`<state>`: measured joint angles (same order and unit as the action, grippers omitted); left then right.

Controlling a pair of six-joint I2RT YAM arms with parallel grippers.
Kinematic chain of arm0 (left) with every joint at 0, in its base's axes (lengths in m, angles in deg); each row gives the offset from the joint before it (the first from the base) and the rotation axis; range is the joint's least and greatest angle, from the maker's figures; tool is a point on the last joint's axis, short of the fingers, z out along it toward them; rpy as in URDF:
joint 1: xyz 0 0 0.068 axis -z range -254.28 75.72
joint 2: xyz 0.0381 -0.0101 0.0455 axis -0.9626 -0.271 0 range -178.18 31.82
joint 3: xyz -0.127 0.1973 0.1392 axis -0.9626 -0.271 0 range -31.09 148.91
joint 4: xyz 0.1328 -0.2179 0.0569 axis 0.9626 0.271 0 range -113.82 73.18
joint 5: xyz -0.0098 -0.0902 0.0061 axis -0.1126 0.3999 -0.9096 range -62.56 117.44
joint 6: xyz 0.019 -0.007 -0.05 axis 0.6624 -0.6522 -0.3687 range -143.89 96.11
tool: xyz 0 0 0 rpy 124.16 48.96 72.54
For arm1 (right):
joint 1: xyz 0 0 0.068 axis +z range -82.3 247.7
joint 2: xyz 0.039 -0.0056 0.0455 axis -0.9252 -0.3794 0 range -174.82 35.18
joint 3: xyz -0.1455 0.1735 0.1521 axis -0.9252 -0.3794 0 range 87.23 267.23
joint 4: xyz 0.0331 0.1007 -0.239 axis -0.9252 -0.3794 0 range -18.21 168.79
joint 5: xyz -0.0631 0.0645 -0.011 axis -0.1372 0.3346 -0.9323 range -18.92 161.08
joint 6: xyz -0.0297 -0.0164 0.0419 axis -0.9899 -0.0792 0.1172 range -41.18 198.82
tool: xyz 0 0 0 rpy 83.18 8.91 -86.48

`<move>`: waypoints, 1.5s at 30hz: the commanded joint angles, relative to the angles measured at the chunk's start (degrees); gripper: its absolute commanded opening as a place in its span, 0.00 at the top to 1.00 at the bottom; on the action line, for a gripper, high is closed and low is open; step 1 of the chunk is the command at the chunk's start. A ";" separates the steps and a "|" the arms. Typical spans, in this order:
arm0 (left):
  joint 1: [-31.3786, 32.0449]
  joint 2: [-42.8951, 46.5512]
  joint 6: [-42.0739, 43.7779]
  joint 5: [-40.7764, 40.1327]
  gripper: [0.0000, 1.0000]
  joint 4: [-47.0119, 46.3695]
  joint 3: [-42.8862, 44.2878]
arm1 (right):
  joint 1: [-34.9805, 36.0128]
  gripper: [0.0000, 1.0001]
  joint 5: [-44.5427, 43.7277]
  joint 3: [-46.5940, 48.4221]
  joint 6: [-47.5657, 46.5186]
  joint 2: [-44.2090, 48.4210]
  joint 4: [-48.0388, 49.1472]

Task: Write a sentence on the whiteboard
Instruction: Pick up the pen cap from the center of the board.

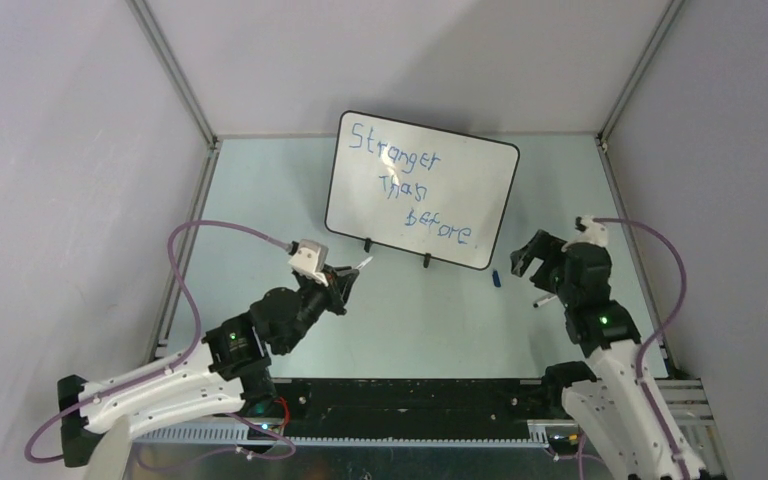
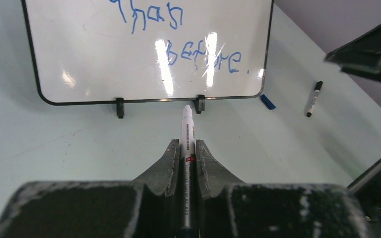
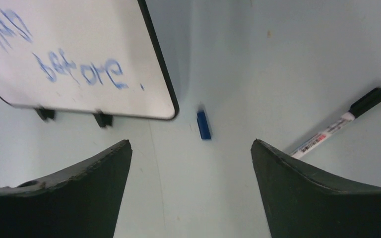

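Jaws of the left gripper (image 2: pixel 187 145) clench a white marker (image 2: pixel 187 124), tip facing the whiteboard (image 1: pixel 485 180) yet clear of it. Board stands mid-table, the sentence (image 1: pixel 410 188) apparently finished. Right gripper (image 3: pixel 189 145) hangs spread wide near a blue cap (image 3: pixel 204 125) and spare marker (image 3: pixel 335 128), presumably for recapping.

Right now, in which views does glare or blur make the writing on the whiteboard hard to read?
Left wrist view: two bright glare streaks on the whiteboard cross the word "before", yet the marker is sharp. Right wrist view: the sentence is smeared by blur, also the small blue piece. Top external view: only small glare spots, all three words readable.
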<state>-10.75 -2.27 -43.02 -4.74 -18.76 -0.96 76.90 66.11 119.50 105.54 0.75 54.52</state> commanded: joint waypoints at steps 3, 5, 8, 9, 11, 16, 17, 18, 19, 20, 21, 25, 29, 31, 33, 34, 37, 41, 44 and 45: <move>0.19 2.81 -2.11 3.01 1.00 -8.30 -3.25 | 8.66 0.21 -2.48 3.76 -2.03 -14.12 -4.70; 0.20 3.80 -2.25 3.64 1.00 -9.40 -4.45 | 9.89 0.25 -3.96 4.10 -2.21 -16.92 -4.88; 0.22 5.07 -1.97 4.30 1.00 -9.94 -5.53 | 9.96 0.33 -2.41 4.13 -2.92 -19.79 -3.68; 0.21 5.30 -1.83 4.22 1.00 -9.97 -5.70 | 9.92 0.35 -2.10 4.16 -3.26 -21.22 -3.33; 0.22 6.22 -1.71 3.67 1.00 -9.98 -6.27 | 9.84 0.36 -0.93 4.20 -4.02 -23.33 -2.12; 0.22 8.47 -2.04 2.49 1.00 -9.48 -7.45 | 9.51 0.39 -0.15 4.39 -4.96 -28.00 -1.12; 0.20 8.53 -2.11 2.39 1.00 -9.39 -7.56 | 9.48 0.40 0.48 4.47 -5.17 -28.34 -0.62; 0.20 8.43 -2.12 2.28 1.00 -9.42 -7.55 | 9.52 0.40 0.57 4.69 -5.22 -29.03 -0.48; 0.19 8.16 -2.06 2.20 1.00 -9.40 -7.57 | 9.61 0.40 0.60 4.88 -5.22 -29.38 -0.33; 0.19 7.57 -1.97 2.08 1.00 -9.34 -7.51 | 9.62 0.40 0.63 5.32 -5.19 -30.12 -0.29; 0.19 7.11 -1.96 2.10 1.00 -9.40 -7.36 | 9.62 0.40 0.72 5.51 -5.23 -30.54 -0.11; 0.22 5.13 -2.38 2.84 1.00 -10.48 -7.53 | 9.86 0.44 0.70 7.57 -5.77 -33.76 -0.68; 0.11 4.62 -2.89 3.15 1.00 -11.79 -7.89 | 9.94 0.45 0.81 9.01 -6.33 -36.61 -1.22; 0.03 4.30 -2.84 3.09 1.00 -12.01 -7.94 | 9.87 0.48 0.33 9.86 -6.59 -37.94 -1.51; -0.12 4.26 -2.73 3.20 1.00 -12.36 -8.22 | 9.88 0.54 -0.09 10.88 -6.83 -39.90 -2.04; -0.18 4.32 -2.66 3.28 1.00 -12.60 -8.32 | 9.88 0.56 -0.18 11.14 -7.14 -40.39 -2.21; -0.52 4.95 -2.54 3.52 1.00 -13.01 -9.06 | 9.78 0.57 -0.33 12.80 -7.75 -42.90 -2.81; -0.89 5.82 -2.23 3.62 1.00 -12.76 -9.57 | 9.27 0.57 -0.18 14.39 -8.75 -45.90 -3.75; -1.19 6.43 -2.13 3.87 1.00 -12.63 -9.93 | 8.44 0.56 0.65 15.36 -8.99 -47.61 -4.33; -1.25 6.55 -2.13 3.97 1.00 -12.67 -9.92 | 8.15 0.56 0.75 15.49 -8.97 -48.17 -4.35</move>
<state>-11.38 3.42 -44.88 -0.81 -29.29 -10.73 86.16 66.90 132.31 97.76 -45.65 51.76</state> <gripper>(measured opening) 0.151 0.434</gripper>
